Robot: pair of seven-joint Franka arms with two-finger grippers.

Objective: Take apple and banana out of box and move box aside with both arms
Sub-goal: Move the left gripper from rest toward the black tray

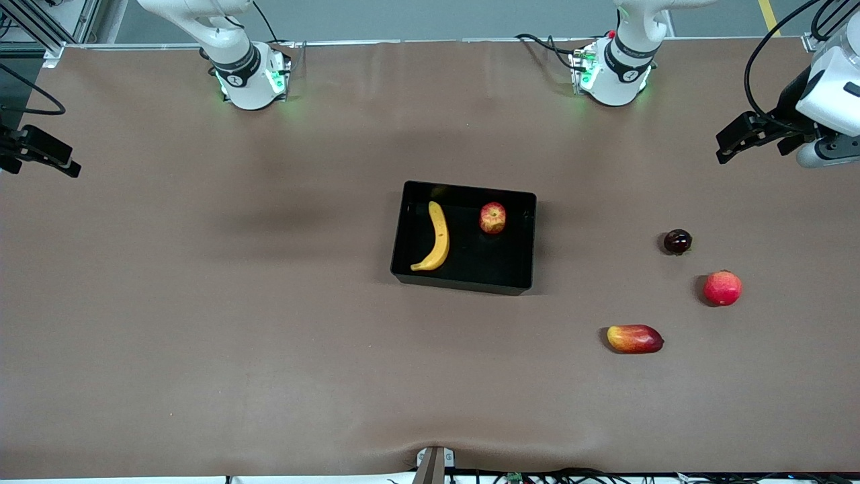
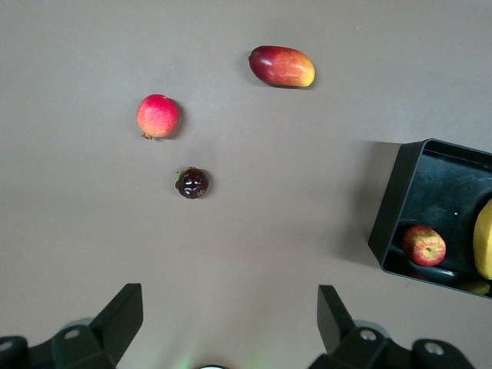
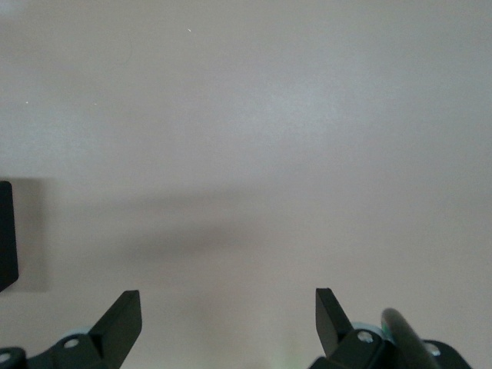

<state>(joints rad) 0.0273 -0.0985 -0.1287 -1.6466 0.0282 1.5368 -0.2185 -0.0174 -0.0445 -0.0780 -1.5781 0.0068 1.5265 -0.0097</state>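
Note:
The black box (image 1: 462,280) sits mid-table. Inside it lie the yellow banana (image 1: 438,236) and the small red apple (image 1: 492,218) with yellow patches, apart from each other. My left gripper (image 1: 721,149) hangs open over the left arm's end of the table, holding nothing. Its wrist view shows the left gripper (image 2: 231,301) above bare table, with the box (image 2: 390,219), the apple (image 2: 423,245) and a bit of the banana (image 2: 484,238) off to one side. My right gripper (image 1: 66,165) is open and empty over the right arm's end. In its wrist view the right gripper (image 3: 228,304) sees only bare table and a corner of the box (image 3: 6,231).
Three loose fruits lie toward the left arm's end: a small dark round fruit (image 1: 677,241) (image 2: 192,183), a pinkish-red round fruit (image 1: 722,288) (image 2: 157,115), and an oblong red-yellow mango (image 1: 635,339) (image 2: 282,66) nearest the front camera.

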